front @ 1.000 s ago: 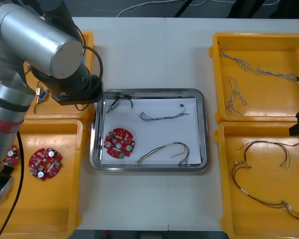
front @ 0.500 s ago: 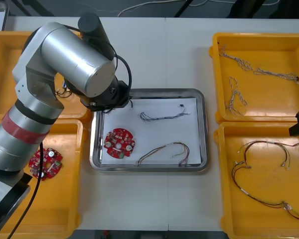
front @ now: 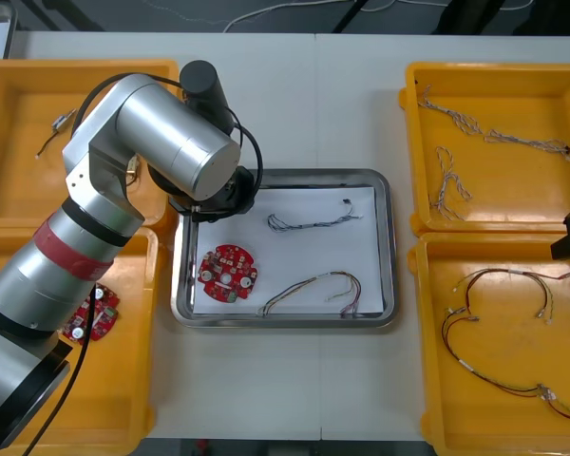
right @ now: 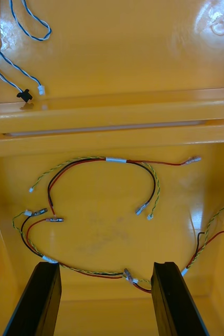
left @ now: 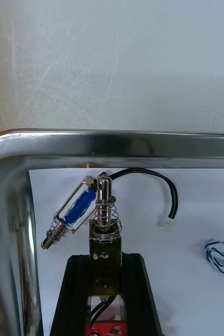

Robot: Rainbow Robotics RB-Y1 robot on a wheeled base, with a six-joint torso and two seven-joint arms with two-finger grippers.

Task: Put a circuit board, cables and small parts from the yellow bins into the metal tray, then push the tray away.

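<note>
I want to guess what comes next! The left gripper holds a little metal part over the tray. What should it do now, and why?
Probably open the left gripper and let go: its fingers are shut on a small metal part over the metal tray's corner, beside a blue-wrapped small metal part. The right gripper hangs open over a yellow bin.

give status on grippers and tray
Left gripper shut on small metal part over far-left corner of metal tray. Second part lies beside it. Right gripper open over red and yellow cable in yellow bin.
</note>
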